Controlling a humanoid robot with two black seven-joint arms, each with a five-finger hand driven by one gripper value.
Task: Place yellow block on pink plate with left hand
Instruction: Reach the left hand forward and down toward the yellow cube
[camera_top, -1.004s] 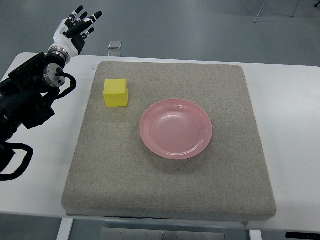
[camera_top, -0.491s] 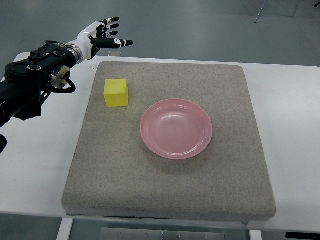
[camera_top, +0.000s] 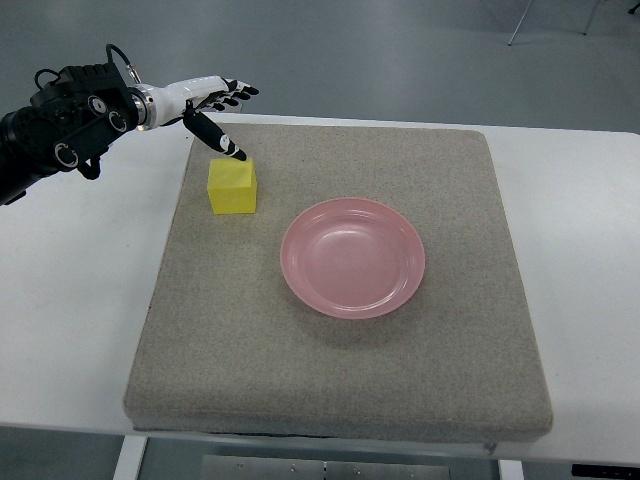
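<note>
A white table (camera_top: 590, 230) holds one grey felt mat (camera_top: 330, 380). On the mat lie one round pink plate (camera_top: 352, 257), empty, and one yellow foam block (camera_top: 232, 185) to its left, well apart. One robot hand shows: the white-and-black left hand (camera_top: 213, 105) has swung down from above the far edge, fingers spread, thumb tip now just over the block. The grasp looks about to begin.

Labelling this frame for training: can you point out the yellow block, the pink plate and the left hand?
yellow block (camera_top: 232, 186), top view, top face.
pink plate (camera_top: 352, 257), top view, bare centre.
left hand (camera_top: 207, 101), top view, middle of the hand.
</note>
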